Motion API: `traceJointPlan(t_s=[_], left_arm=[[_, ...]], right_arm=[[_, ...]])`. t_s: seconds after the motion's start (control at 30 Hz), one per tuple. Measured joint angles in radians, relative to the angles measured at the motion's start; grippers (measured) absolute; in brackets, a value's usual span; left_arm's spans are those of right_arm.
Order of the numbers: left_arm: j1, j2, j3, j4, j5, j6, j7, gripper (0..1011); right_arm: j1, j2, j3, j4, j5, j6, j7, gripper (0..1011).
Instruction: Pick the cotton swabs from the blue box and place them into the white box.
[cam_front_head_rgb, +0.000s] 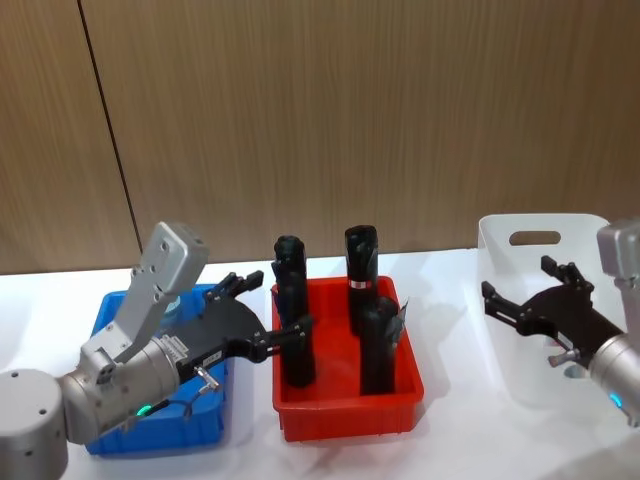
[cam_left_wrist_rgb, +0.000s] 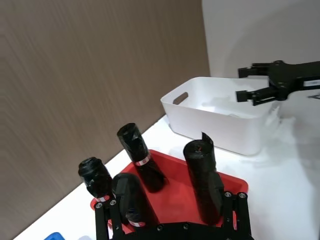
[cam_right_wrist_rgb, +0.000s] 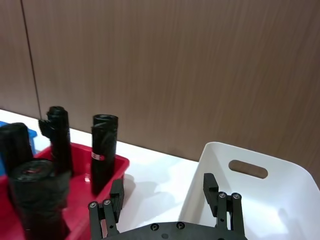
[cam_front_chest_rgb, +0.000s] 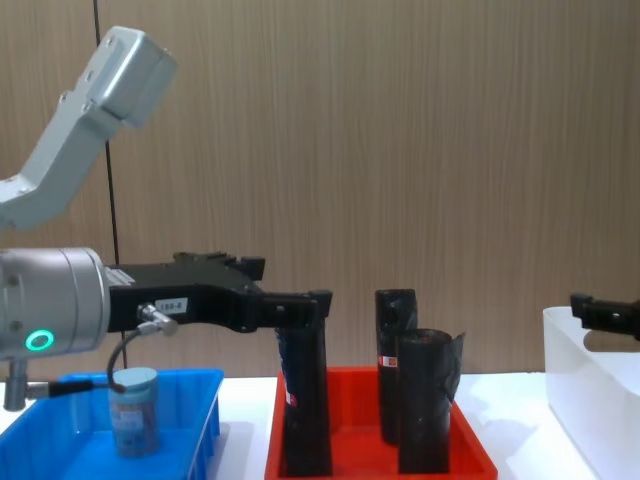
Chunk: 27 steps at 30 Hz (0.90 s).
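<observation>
A: How should the left gripper (cam_front_chest_rgb: 290, 283) take the cotton swabs (cam_front_chest_rgb: 133, 410)?

B: It hangs spread and empty, tips by the black rolls (cam_front_chest_rgb: 305, 400); it should draw clear of them, descend straight, and close gently; the cotton swabs stand in the blue box (cam_front_chest_rgb: 60, 425), at its twelve o'clock, well apart.

A: And the right gripper (cam_front_head_rgb: 520, 280)?

B: Spread, empty, above the white box (cam_front_head_rgb: 500, 240); that sits at three o'clock of the red tray (cam_front_head_rgb: 345, 415).

Looks like a test lab: plain white table (cam_front_head_rgb: 450, 330) against wood-panelled wall (cam_front_head_rgb: 350, 100).
</observation>
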Motion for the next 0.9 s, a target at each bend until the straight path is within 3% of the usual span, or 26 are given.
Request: traceJointPlan(t_s=[0.7, 0.9], left_arm=[[0.072, -0.027, 0.042, -0.088, 0.061, -0.059, 0.282, 1004], [0.089, -0.034, 0.052, -0.109, 0.075, -0.073, 0.351, 1004]], right_arm=[[-0.2, -0.012, -0.018, -0.271, 0.054, -0.039, -0.104, 1002], [-0.225, -0.014, -0.021, -0.304, 0.061, -0.043, -0.116, 1001]])
